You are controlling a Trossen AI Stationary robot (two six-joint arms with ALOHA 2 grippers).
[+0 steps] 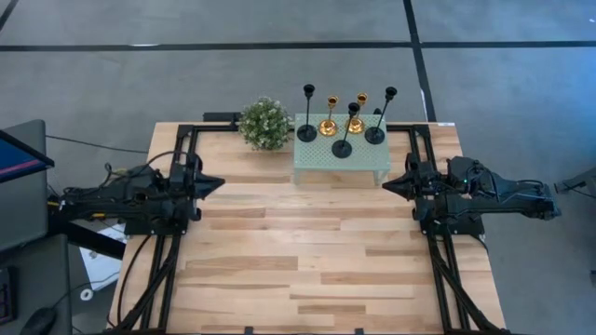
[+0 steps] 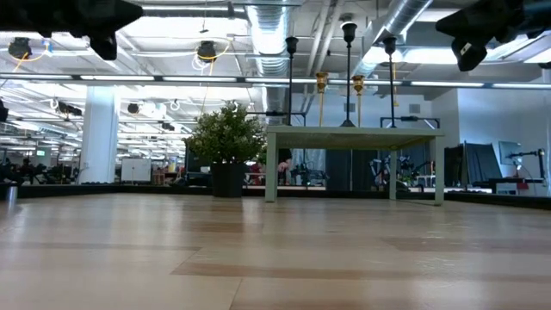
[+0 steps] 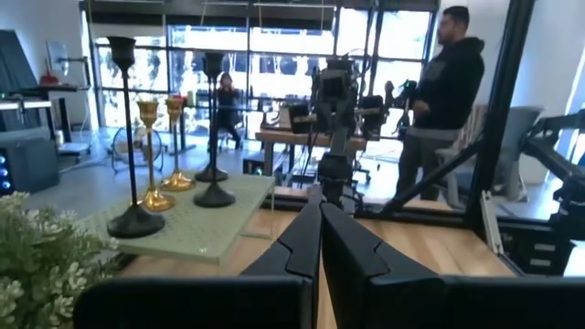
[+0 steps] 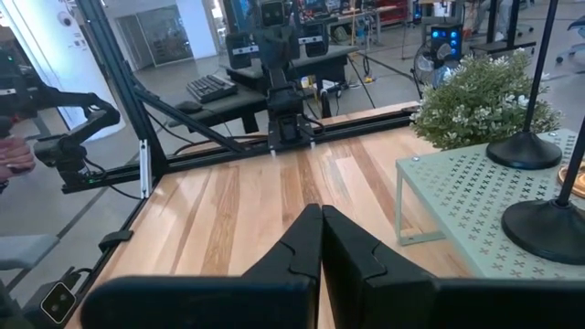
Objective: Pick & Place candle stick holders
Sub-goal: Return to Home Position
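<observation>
**Right arm still, left arm moving slowly, five holders on the stand**

High view: mint-green stand [image 1: 341, 163] sits at the middle of the desk's [image 1: 298, 265] far edge. All five candle stick holders are upright on it: three black holders [image 1: 342, 149] spread across the top, two gold holders [image 1: 328, 127] between them toward the far side. Plant ball [image 1: 264, 123] is just beside the stand's left end. Left gripper [image 1: 214, 184] is near the desk's left edge and right gripper [image 1: 391, 185] near the right edge; both point inward, the left well apart from the stand, the right close to its near right corner.

Low view: stand at centre-right with the holders' stems rising from its top, plant to its left. Dark arm parts hang at both upper corners.

Left wrist view: fingers [image 3: 292, 247] pressed together, holding nothing. Holders and stand are ahead; a person [image 3: 445, 100] stands in the room beyond.

Right wrist view: fingers [image 4: 352, 251] together, empty. Stand corner with two black bases and the plant are in view.
</observation>
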